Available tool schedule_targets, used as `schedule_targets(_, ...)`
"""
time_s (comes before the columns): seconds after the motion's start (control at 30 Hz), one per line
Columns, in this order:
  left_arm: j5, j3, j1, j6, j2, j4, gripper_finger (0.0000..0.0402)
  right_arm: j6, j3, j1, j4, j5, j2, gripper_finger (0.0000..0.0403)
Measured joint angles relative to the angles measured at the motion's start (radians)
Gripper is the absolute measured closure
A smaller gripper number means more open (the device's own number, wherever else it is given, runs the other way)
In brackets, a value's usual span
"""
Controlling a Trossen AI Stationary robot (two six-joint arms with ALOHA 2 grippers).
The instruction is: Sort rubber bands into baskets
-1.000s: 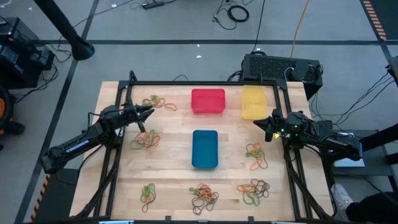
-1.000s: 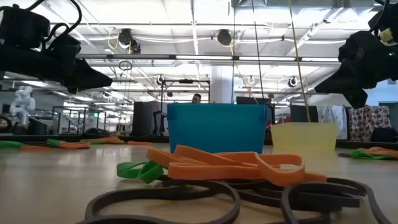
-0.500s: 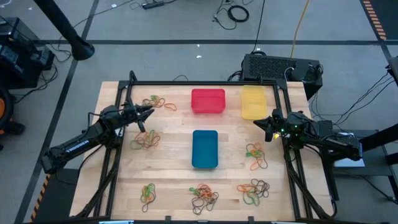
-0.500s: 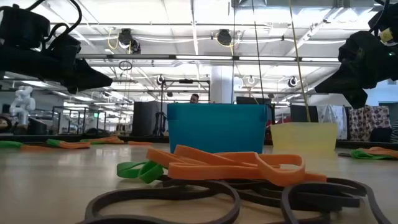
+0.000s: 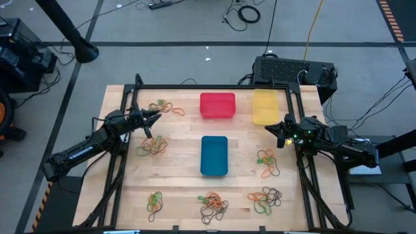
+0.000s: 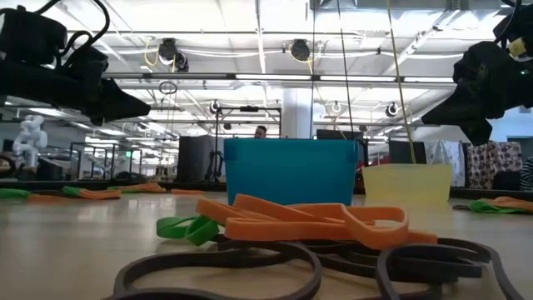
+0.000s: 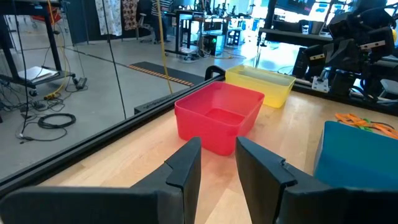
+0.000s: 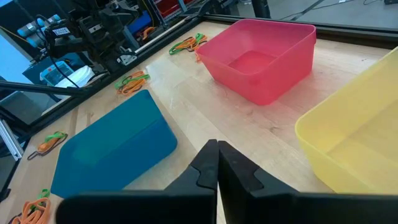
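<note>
The blue basket (image 5: 214, 155) stands near the middle of the wooden worktop (image 5: 182, 179), and I take it as the landmark; the red basket (image 5: 217, 105) is beyond it toward the far edge, and the yellow basket (image 5: 264, 106) stands just beside the red one, on the right arm's side; all three look empty in the wrist views.

The rubber bands lie in six small heaps around the blue basket (orange, green and dark loops mixed together); one heap (image 5: 161, 106) is far-left of it, one heap (image 5: 151, 147) is directly on its left, one heap (image 5: 155, 202) is near-left, one heap (image 5: 212, 204) is in front of it at the near edge, one heap (image 5: 265, 198) is near-right, and one heap (image 5: 267, 162) is on its right.

The left end effector (image 5: 155, 117) hangs above the worktop, to the far-left of the blue basket, between the two left heaps; its fingers (image 7: 184, 167) stand a little apart with a bare gap between them, pinching nothing.

The right end effector (image 5: 273, 129) hovers to the far-right of the blue basket, just in front of the yellow basket; its fingers (image 8: 210, 163) are pressed together and they hold nothing.

In the low view a person (image 6: 261, 132) shows in the room behind the blue basket.
</note>
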Motion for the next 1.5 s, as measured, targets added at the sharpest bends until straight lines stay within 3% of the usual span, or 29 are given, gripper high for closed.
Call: schedule_targets(1.5, 0.000, 0.000, 0.000, 0.000, 0.000, 0.000, 0.0295, 0.033, 0.000, 0.000, 0.017, 0.005, 0.000, 0.0403)
